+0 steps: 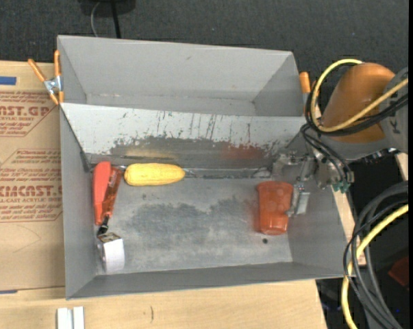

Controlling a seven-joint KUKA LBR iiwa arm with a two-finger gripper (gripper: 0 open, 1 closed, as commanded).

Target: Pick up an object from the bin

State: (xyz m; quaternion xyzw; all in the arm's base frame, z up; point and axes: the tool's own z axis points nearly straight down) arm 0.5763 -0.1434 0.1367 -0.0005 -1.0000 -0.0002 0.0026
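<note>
I see my gripper (296,184) low at the right side of the bin (192,67), just beside an orange-red block (272,208), and I cannot tell how its jaws stand

The grey bin (192,218) carries four things. A red cup (273,208) lies just beside the gripper (301,196). A yellow cob (155,175) lies well away from it, an orange tool (101,190) farther still, and a white box (113,252) in the far corner.
</note>
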